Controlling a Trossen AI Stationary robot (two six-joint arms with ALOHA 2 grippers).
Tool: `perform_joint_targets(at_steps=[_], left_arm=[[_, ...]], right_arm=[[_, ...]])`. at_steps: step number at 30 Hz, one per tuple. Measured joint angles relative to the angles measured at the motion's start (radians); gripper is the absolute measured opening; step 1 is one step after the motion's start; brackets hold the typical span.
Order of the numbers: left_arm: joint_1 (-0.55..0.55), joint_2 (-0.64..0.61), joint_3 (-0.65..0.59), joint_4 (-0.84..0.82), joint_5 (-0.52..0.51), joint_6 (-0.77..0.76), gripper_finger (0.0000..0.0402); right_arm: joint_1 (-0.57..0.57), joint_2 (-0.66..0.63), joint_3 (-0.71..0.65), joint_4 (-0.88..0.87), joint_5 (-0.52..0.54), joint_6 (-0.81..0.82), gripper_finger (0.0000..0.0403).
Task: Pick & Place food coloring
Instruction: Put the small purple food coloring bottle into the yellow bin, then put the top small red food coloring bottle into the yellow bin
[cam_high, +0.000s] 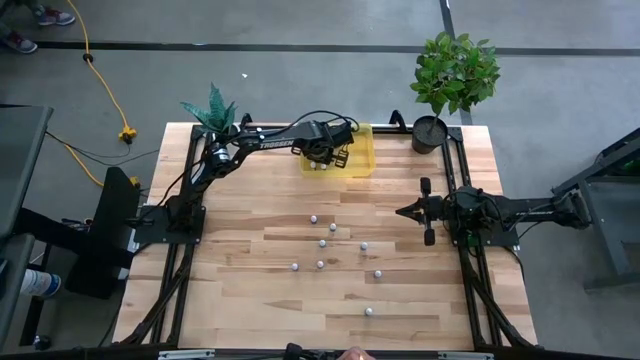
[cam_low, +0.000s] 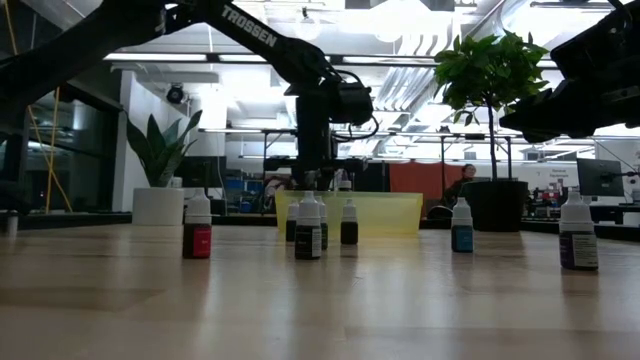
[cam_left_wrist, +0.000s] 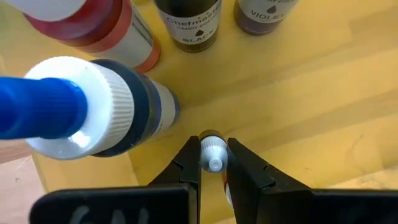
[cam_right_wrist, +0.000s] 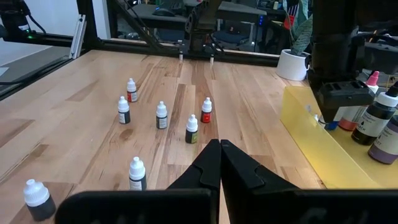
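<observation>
So the food coloring comes as little dropper bottles (cam_right_wrist: 161, 116) with white pointed caps and dark or colored bodies, and most of them stand loose and upright on the wooden table (cam_high: 250, 290), scattered across the middle and toward 6 o'clock in the high view. From the right wrist camera you can make out a red one (cam_right_wrist: 206, 111) among darker ones, all spaced apart from each other.

One small bottle (cam_left_wrist: 212, 151) is pinched between the fingers of the left gripper (cam_left_wrist: 213, 167), which sits narrow around its white cap, inside the yellow tray (cam_high: 362, 160). The tray is up at 12 o'clock on the table. Just beside that bottle in the tray are bigger ones: a fat one with a blue nozzle and ribbed white collar (cam_left_wrist: 81, 109), a reddish one (cam_left_wrist: 93, 28), one labelled black (cam_left_wrist: 189, 25) and one labelled violet (cam_left_wrist: 264, 14). The blue and reddish ones look upright; the other two I can't tell.

The right gripper (cam_right_wrist: 219, 149) waits at about 3 o'clock, fingers pressed together with nothing between them.

Around the edges: a potted leafy plant (cam_high: 455, 75) at the 1 o'clock corner, and a smaller spiky plant (cam_high: 215, 108) at 11 o'clock.
</observation>
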Motion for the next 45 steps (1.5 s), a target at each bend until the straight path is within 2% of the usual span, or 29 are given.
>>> perform_joint_targets(at_steps=[11, 20, 33, 41, 45], left_arm=[[0.006, 0.000, 0.000, 0.001, 0.018, 0.023, 0.0113], [0.006, 0.000, 0.000, 0.008, 0.017, 0.034, 0.0119], [0.006, -0.001, 0.003, 0.029, -0.026, 0.139, 0.0121], [0.006, -0.058, 0.003, 0.063, -0.032, 0.230, 0.0151], [0.005, -0.123, 0.003, 0.068, -0.015, 0.325, 0.0166]], right_arm=[[0.000, 0.000, 0.000, 0.000, 0.000, 0.000, 0.0000], [0.000, 0.000, 0.000, 0.000, 0.000, 0.000, 0.0000], [0.000, 0.000, 0.000, 0.000, 0.000, 0.000, 0.0000], [0.000, 0.000, 0.000, 0.000, 0.000, 0.000, 0.0000], [0.000, 0.000, 0.000, 0.000, 0.000, 0.000, 0.0000]])
